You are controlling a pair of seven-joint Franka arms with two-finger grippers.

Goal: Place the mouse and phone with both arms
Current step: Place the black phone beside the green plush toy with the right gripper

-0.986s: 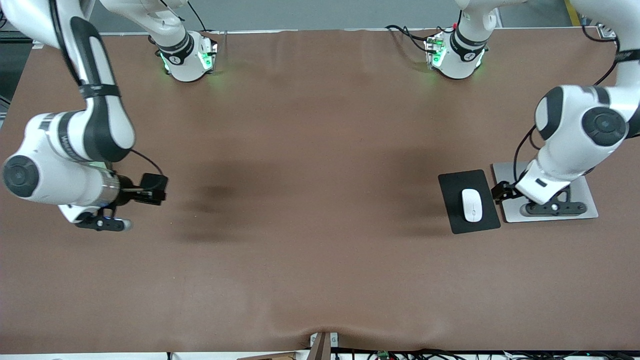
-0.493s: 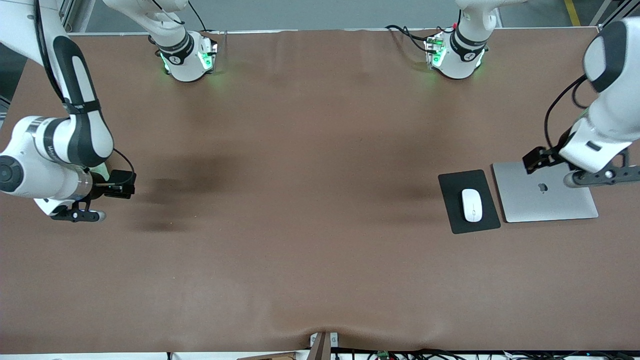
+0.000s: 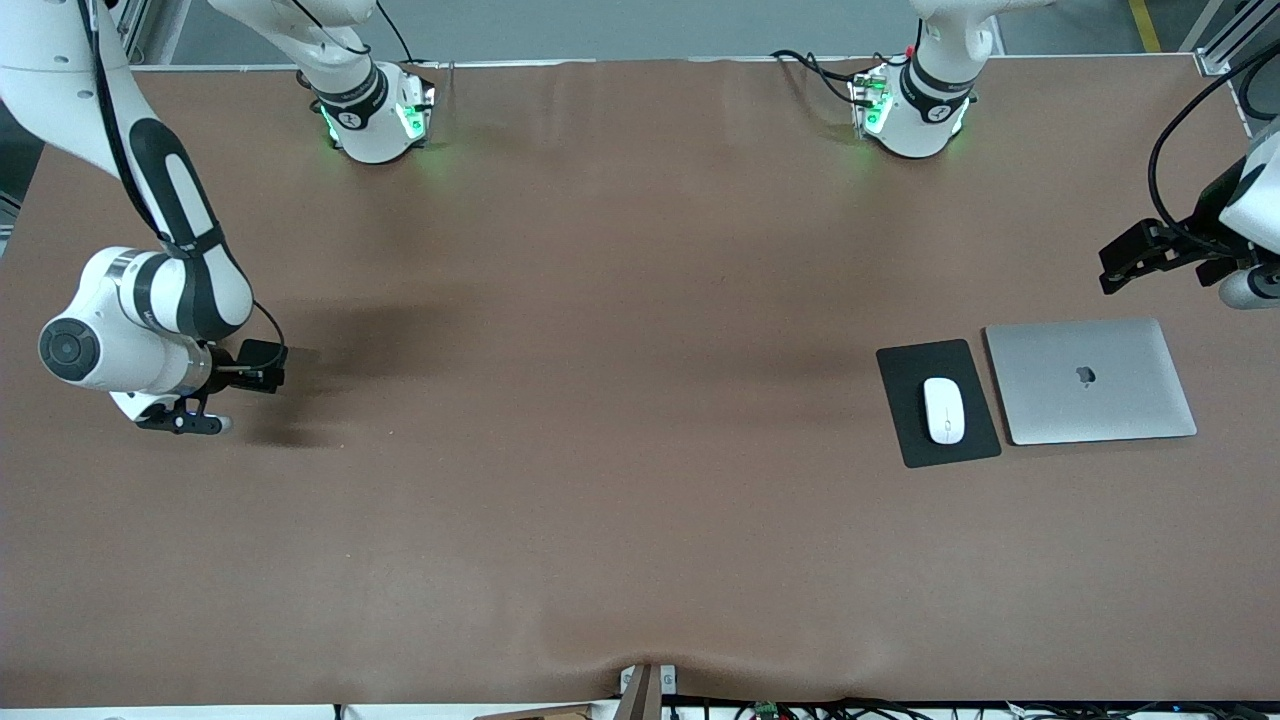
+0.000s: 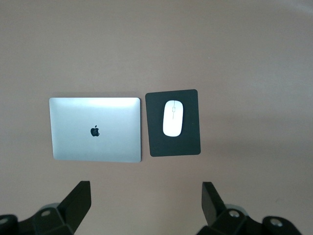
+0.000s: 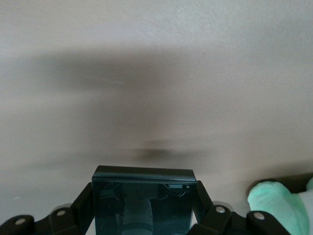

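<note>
Right gripper (image 3: 262,366) clamps the phone (image 5: 143,200) above the table's right-arm end; left gripper (image 3: 1150,262), jaws spread and empty, hangs near the placed mouse (image 3: 944,410).

Right arm (image 3: 150,200) reaching down from its base at eleven o'clock toward the table's nine o'clock edge, elbow bent, wrist turned down. Right gripper (image 3: 262,366) up over bare table there, fingers (image 5: 80,205) clamped on the phone (image 5: 143,200). Left arm (image 3: 1255,190) pulled out to three o'clock, mostly cropped. Left gripper (image 3: 1135,260) aloft over the table, fingers (image 4: 78,198) spread wide, holding nothing.
</note>
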